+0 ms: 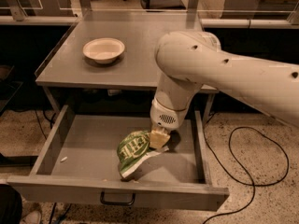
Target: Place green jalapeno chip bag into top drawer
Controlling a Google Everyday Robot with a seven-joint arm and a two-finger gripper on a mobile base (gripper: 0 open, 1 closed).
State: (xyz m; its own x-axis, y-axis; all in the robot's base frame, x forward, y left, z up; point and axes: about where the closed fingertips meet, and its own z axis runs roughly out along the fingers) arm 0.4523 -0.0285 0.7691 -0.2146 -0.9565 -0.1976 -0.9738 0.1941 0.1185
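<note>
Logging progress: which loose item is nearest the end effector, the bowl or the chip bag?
The green jalapeno chip bag, down in the open top drawer right at the end effector; the cream bowl sits apart on the tabletop.

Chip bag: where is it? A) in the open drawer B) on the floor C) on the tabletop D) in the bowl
A: the chip bag is inside the open drawer, with the gripper at its upper right edge; the bowl is up on the tabletop, apart from it.
</note>
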